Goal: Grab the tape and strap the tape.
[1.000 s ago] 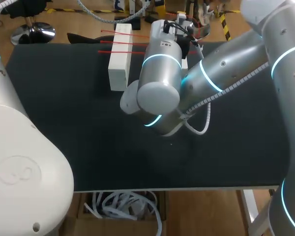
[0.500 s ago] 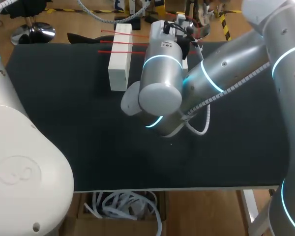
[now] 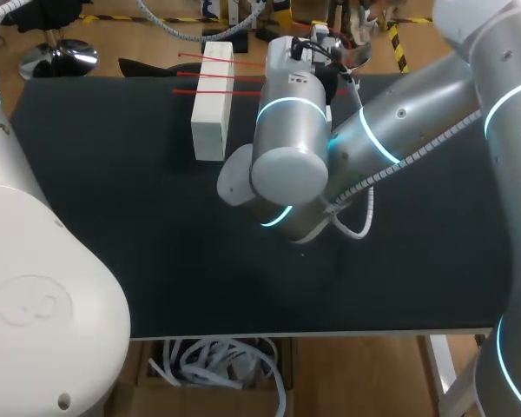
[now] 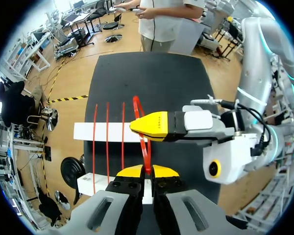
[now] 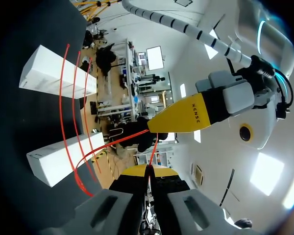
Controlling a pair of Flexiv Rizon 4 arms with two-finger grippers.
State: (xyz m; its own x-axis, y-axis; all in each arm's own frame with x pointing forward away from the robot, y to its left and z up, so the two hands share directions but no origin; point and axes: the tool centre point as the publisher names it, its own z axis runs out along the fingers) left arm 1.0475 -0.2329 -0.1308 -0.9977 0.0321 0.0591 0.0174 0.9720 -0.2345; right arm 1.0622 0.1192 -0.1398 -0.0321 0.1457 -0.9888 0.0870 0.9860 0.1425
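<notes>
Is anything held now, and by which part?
Left gripper and right gripper both pinch the red tape, each on its loose loop.

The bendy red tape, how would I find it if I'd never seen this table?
Look at the black table, where two white blocks carry three straight red tapes stretched across them. Beside those is a fourth red tape, pinched by the yellow fingers of both arms. It alone curves into a loop.

Grippers were close, tips apart.
Left gripper [image 4: 146, 172] and right gripper [image 5: 148, 171] each pinched the red tape [image 4: 145, 152] between closed fingers; right arm [image 3: 399, 130] lay across past the middle.
</notes>
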